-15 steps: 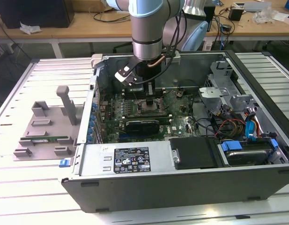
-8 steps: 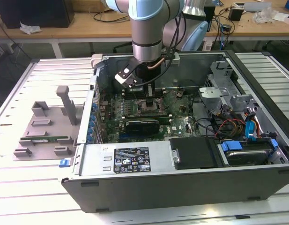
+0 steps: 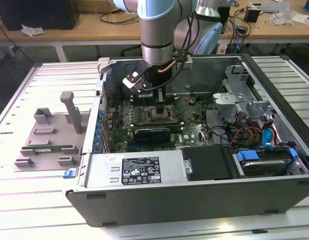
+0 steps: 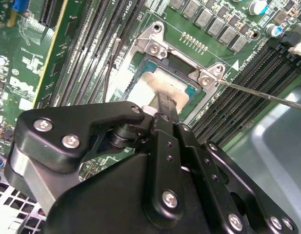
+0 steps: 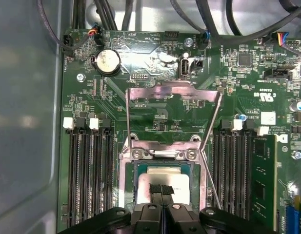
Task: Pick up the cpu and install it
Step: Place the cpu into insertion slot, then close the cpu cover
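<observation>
The cpu (image 5: 145,181) lies flat inside the open socket frame (image 5: 162,154) on the green motherboard, its silver top showing. In both wrist views my gripper (image 5: 161,189) stands directly over the chip's middle with its two black fingers pressed together, tips at or just above the metal top; contact is not clear. The second wrist view shows the cpu (image 4: 149,86) seated in the socket frame (image 4: 155,46) beneath the gripper (image 4: 166,101). In the exterior view the arm reaches down into the computer case and the gripper (image 3: 157,103) is low over the board.
The socket's load plate (image 5: 172,97) is swung open and its thin lever (image 5: 211,141) stands beside the socket. Memory slots flank both sides, one holding a green stick (image 5: 264,181). Case walls, cables (image 3: 244,132) and a grey fixture (image 3: 49,140) outside the case surround the work area.
</observation>
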Available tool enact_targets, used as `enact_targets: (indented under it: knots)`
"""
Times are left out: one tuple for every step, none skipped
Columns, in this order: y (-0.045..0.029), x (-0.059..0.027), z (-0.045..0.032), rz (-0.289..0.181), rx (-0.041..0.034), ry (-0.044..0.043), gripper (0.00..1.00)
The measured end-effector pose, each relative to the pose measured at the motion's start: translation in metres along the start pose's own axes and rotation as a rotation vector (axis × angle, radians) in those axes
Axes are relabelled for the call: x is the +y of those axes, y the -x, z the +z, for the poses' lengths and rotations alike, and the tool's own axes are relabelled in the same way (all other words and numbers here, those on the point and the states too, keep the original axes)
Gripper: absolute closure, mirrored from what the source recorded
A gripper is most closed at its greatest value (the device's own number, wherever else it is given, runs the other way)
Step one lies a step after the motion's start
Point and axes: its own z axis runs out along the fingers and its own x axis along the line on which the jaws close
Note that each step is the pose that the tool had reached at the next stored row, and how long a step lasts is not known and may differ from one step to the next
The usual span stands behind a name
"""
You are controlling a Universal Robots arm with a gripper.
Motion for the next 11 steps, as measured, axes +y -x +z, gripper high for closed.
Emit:
enact_targets:
  knots:
    - [0.0001, 0.0001, -0.0023, 0.000, 0.0000, -0.0001, 0.89]
    - [0.0002, 0.0002, -0.0049, 0.000, -0.0001, -0.0001, 0.89]
    - [0.0003, 0.0005, -0.0092, 0.000, -0.0006, -0.0001, 0.89]
    - [0.0005, 0.0008, -0.0149, 0.000, -0.0012, -0.0001, 0.89]
    - [0.0006, 0.0009, -0.0181, 0.000, -0.0012, -0.0001, 0.89]
    - [0.0007, 0.0010, -0.0209, 0.000, -0.0014, -0.0002, 0.89]
    - [0.0010, 0.0016, -0.0321, 0.000, -0.0017, -0.0001, 0.89]
    - [0.0013, 0.0019, -0.0391, 0.000, -0.0021, -0.0001, 0.89]
    - [0.0015, 0.0022, -0.0458, 0.000, -0.0023, -0.0001, 0.89]
    - [0.0018, 0.0027, -0.0544, 0.000, -0.0027, -0.0002, 0.89]
    - [0.0020, 0.0030, -0.0619, 0.000, -0.0029, -0.0001, 0.89]
